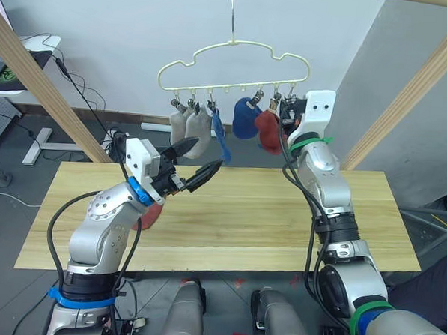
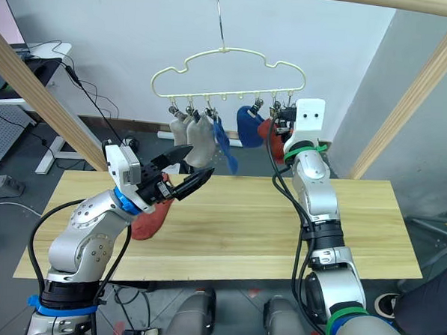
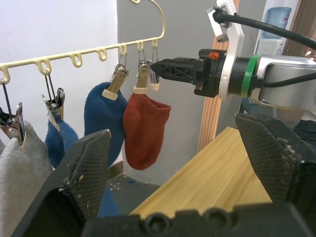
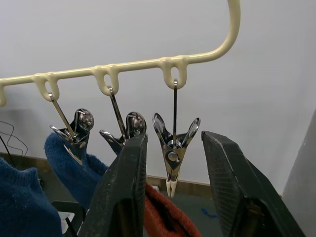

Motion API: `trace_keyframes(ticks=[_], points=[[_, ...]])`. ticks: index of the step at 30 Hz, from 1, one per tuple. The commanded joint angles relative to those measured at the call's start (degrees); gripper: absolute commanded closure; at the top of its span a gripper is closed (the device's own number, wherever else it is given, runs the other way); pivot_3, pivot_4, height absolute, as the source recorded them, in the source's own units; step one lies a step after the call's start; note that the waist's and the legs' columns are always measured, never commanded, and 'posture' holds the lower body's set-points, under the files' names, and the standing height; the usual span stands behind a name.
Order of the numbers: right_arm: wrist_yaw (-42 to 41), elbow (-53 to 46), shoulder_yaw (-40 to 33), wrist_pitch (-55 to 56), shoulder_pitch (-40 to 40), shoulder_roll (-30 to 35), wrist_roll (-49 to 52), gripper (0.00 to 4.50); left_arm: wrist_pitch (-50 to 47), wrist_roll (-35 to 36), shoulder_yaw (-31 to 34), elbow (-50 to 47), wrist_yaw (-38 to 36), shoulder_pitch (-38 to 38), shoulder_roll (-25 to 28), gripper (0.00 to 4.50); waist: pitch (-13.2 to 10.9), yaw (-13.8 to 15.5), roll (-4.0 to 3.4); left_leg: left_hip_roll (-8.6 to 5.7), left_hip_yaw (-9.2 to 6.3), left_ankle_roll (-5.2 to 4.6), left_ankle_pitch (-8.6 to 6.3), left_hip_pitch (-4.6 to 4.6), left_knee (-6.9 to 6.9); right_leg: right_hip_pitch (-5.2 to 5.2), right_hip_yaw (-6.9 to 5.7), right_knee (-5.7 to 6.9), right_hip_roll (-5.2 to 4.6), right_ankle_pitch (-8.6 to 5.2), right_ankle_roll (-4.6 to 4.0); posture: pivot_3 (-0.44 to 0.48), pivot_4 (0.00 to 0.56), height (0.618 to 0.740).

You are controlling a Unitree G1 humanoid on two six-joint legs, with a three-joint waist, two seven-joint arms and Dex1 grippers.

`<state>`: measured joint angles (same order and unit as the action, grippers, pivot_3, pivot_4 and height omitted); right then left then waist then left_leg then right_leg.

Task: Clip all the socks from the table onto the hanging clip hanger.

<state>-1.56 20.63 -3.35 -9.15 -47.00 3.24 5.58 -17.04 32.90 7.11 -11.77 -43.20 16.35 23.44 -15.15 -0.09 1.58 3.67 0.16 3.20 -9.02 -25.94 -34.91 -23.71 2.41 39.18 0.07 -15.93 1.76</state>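
Fingers: right gripper point(image 4: 173, 182) open around empty end clip point(image 4: 174, 150); left gripper point(image 1: 197, 162) open. Remaining rust-red sock point(image 2: 152, 218): soft, light; pinch cuff.

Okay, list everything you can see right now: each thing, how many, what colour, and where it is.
pale-yellow wire clip hanger: one, hanging by its hook above the table's far edge
light grey socks: two, clipped at the hanger's left end
blue socks: two, clipped mid-bar
rust-red hung sock: one, clipped right of the blue ones
empty metal clip: one, silver, at the bar's right end
rust-red loose sock: one, on the table, partly behind the left arm
light wood plank table: one
wooden poles: two, slanting at either side
left gripper: black, open, empty, above the table
right gripper: black, open, fingers either side of the empty clip
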Motion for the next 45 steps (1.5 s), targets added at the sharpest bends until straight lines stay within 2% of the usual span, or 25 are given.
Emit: trace_keyframes(ticks=[1,16,32,35,39,45], points=[[1.2,0.4,-0.8,2.0,-2.8,0.0,-0.5,2.7,0.5,0.6,0.7,-2.9,0.3,0.1,0.4,0.0,0.0,0.0,0.0,0.0,0.01,0.0,0.0,0.0,0.0,0.0,0.01,0.0,0.0,0.0,0.0,0.089,0.217,0.74],[3.2,5.5,-1.0,3.8,-5.7,1.3,-1.3,2.7,-0.3,0.9,0.7,-3.4,1.5,-0.2,0.3,0.0,0.0,0.0,0.0,0.0,0.0,0.0,0.0,0.01,0.0,-0.01,0.0,0.03,0.0,0.01,-0.01,0.095,0.225,0.74],[2.6,7.4,-1.1,4.6,-7.4,-0.7,0.0,2.7,-0.2,0.7,0.7,-4.0,2.0,-0.9,0.2,0.0,0.0,0.0,0.0,0.0,-0.02,0.0,0.0,0.0,0.0,-0.01,-0.02,0.03,0.0,0.01,-0.01,0.101,0.23,0.74],[2.7,7.8,-1.3,4.6,-7.5,-0.8,0.2,3.28,-0.2,0.7,0.7,-4.0,2.1,-0.8,0.2,0.0,0.0,0.0,0.0,0.0,-0.02,0.0,0.0,0.01,0.0,-0.01,-0.02,0.03,0.0,0.01,-0.01,0.101,0.23,0.74],[3.7,9.0,-1.5,4.8,-7.9,-0.2,-0.5,4.42,-0.2,0.6,0.5,-4.2,2.4,-1.1,0.2,0.0,0.0,0.0,0.0,0.0,-0.01,0.0,0.0,0.0,0.0,-0.01,-0.02,0.03,0.0,0.01,-0.01,0.107,0.233,0.74],[3.3,9.9,-2.4,4.7,-8.3,0.7,0.1,4.47,-0.9,0.5,0.7,-4.2,3.5,-1.8,0.4,0.0,0.0,0.1,0.0,0.0,-0.02,0.0,0.0,0.01,0.0,0.0,-0.02,0.03,0.0,0.01,-0.01,0.109,0.236,0.74]])
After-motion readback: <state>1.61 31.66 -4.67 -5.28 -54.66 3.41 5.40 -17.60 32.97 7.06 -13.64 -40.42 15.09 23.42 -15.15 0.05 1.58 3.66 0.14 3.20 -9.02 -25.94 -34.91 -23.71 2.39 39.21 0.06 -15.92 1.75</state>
